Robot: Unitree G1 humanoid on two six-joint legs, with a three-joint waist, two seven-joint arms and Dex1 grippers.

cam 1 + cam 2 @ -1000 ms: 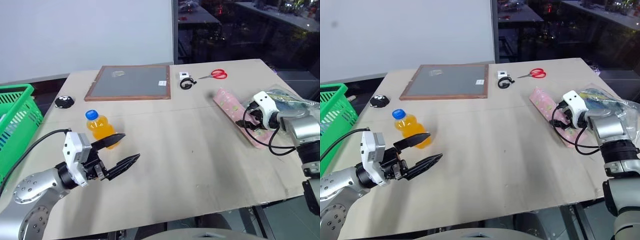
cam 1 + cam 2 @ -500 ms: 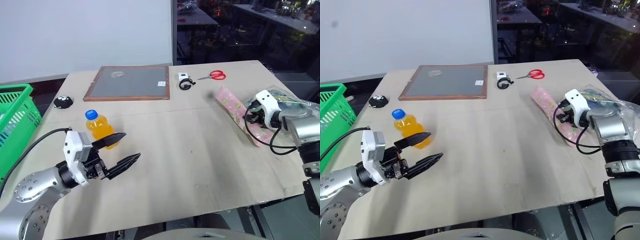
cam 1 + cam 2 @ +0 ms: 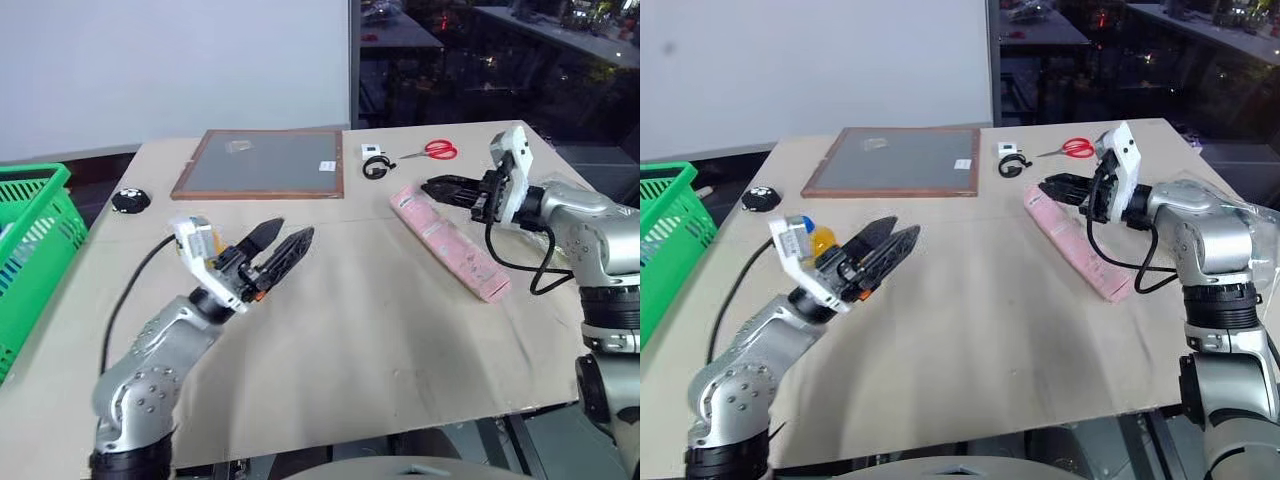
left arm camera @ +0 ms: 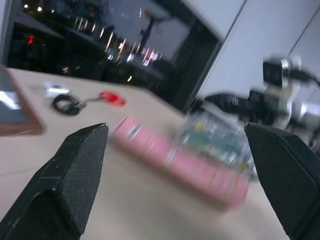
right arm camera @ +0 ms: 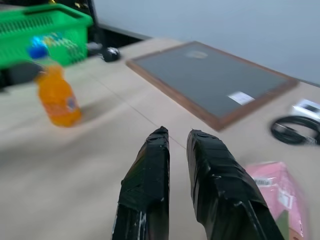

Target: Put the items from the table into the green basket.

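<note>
I see my right gripper [image 3: 432, 186] nearly closed on nothing, above the long pink carton [image 3: 447, 243]; at nine o'clock, my left gripper [image 3: 280, 245] gapes wide.

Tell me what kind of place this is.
Probably a robotics lab or test room: a plain work table with a green basket beside it, a blank white wall panel behind, and dark benches of equipment beyond.

A pale wooden table [image 3: 380, 330] stands before a plain white wall [image 3: 170, 70]. To the right of the wall a dark glass window [image 3: 480, 60] shows dim benches and small points of light. Grey floor [image 3: 585, 155] lies beside the table.
</note>
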